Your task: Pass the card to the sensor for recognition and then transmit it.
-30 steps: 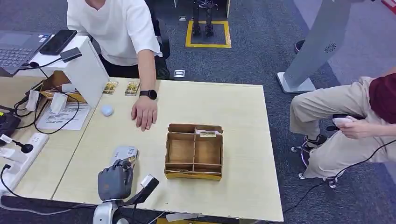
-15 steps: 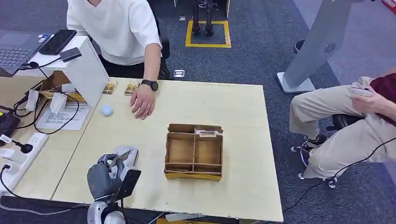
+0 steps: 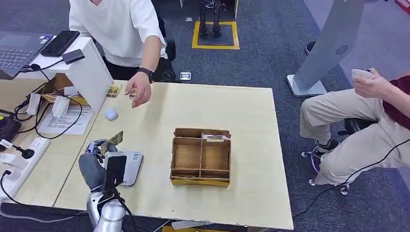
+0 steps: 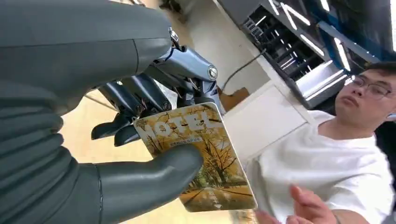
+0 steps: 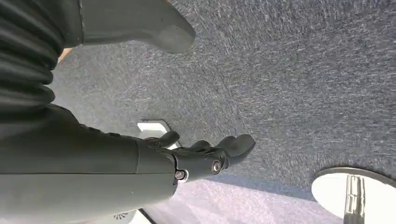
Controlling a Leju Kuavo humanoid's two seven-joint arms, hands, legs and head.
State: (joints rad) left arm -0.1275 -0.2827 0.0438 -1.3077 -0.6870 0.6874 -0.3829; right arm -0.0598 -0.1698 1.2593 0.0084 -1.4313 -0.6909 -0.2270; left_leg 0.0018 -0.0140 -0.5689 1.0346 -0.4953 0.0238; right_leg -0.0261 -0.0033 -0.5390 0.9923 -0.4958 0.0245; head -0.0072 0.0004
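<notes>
My left hand (image 3: 93,163) hovers over the near left part of the table (image 3: 246,108). It pinches a yellow card (image 3: 114,139) between thumb and fingers. In the left wrist view the card (image 4: 201,163) shows "MOTEL" and autumn trees, with the thumb (image 4: 154,175) pressed on its face. The grey-white sensor pad (image 3: 133,166) lies flat on the table just right of that hand, partly behind the wrist's dark camera. My right hand (image 5: 205,156) hangs over grey carpet, fingers apart and holding nothing.
A wooden divided box (image 3: 200,180) sits mid-table with a card in its far right cell. A person in white reaches a hand (image 3: 139,94) over cards (image 3: 114,90) at the far edge. A small white ball (image 3: 111,114), cables and a power strip (image 3: 21,159) lie at the left.
My left hand has swung leftward off the sensor pad and turned, lifting the card up on edge. The person's hand drew back from mid-table to the far edge.
</notes>
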